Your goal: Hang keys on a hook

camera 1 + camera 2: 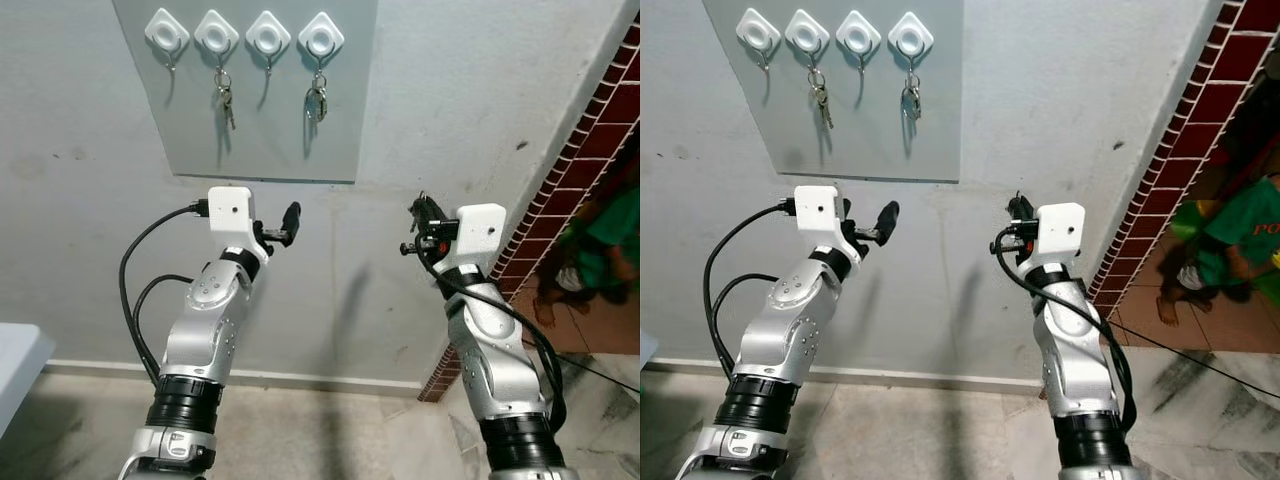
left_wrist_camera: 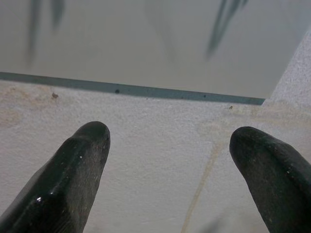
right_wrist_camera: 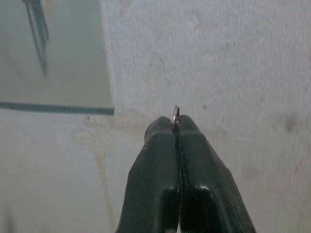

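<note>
Four white diamond-shaped hooks ran in a row across the top of a pale grey rectangular panel (image 1: 290, 110) fixed to the rough grey wall (image 1: 470, 90), with a red brick pillar (image 1: 585, 160) standing at the far right and a person in a green top (image 1: 600, 250) beyond it. The first hook (image 1: 166, 31) and the third hook (image 1: 268, 35) were bare, while the second hook (image 1: 216, 35) carried one bunch of keys (image 1: 226, 100) and the fourth hook (image 1: 321, 36) another bunch (image 1: 316, 102). Below the panel, the left gripper (image 2: 167, 160) was raised near the wall with its two black fingers spread wide and nothing between them. The right gripper (image 3: 175, 127), raised to the right of the panel, had its fingers pressed together on a thin metal key ring (image 3: 176, 114), whose edge stuck out at the fingertips.
</note>
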